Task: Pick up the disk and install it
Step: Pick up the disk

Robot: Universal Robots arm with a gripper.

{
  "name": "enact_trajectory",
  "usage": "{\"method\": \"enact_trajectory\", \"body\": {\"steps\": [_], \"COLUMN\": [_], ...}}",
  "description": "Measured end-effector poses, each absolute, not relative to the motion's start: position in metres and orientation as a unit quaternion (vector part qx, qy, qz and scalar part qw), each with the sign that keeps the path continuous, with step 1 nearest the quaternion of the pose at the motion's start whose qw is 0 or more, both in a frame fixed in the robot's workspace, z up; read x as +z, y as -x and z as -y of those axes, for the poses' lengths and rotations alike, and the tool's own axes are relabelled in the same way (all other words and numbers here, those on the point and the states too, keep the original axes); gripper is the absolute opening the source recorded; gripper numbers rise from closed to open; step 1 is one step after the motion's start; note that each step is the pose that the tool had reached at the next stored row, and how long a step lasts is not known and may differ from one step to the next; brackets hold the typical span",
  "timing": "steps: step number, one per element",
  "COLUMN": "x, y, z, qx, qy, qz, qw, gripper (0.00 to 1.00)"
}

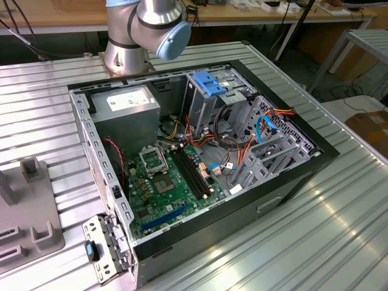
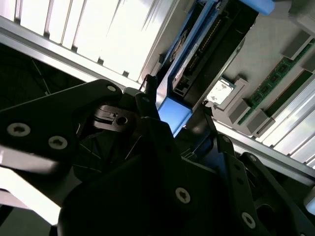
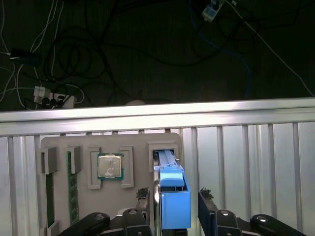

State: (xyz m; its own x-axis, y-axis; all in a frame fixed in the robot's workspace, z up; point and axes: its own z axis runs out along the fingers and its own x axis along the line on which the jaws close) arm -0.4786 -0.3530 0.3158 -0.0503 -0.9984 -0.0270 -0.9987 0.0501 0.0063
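Blue-railed flat disk (image 3: 174, 211) stands between the tool's (image 3: 173, 195) spread jaws.

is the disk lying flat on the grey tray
No, in the first wrist view the disk stands on its edge in a slot of the grey tray, with the gripper straddling it.

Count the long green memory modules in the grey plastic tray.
2. One long green memory module sits beside the square silver processor chip; the other sits one slot farther away. The black end effector covers part of the grey plastic tray, so more may be hidden.
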Motion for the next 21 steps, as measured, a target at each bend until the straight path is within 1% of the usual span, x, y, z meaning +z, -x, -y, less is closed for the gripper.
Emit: {"method": "enact_trajectory", "body": {"steps": [11, 12, 13, 21], "x": [0.3132, 0.3132, 0.3133, 0.3133], "y": [0.4787, 0.4787, 0.4787, 0.4787], "z": [0.3530, 0.3530, 0.3530, 0.3530], "qx": [0.012, 0.012, 0.012, 0.012], "qy": [0.689, 0.689, 0.689, 0.691], "qz": [-0.725, -0.725, -0.725, -0.723], "qw": [0.008, 0.008, 0.008, 0.008], "gripper": [0.52, 0.50, 0.37, 0.37]}}
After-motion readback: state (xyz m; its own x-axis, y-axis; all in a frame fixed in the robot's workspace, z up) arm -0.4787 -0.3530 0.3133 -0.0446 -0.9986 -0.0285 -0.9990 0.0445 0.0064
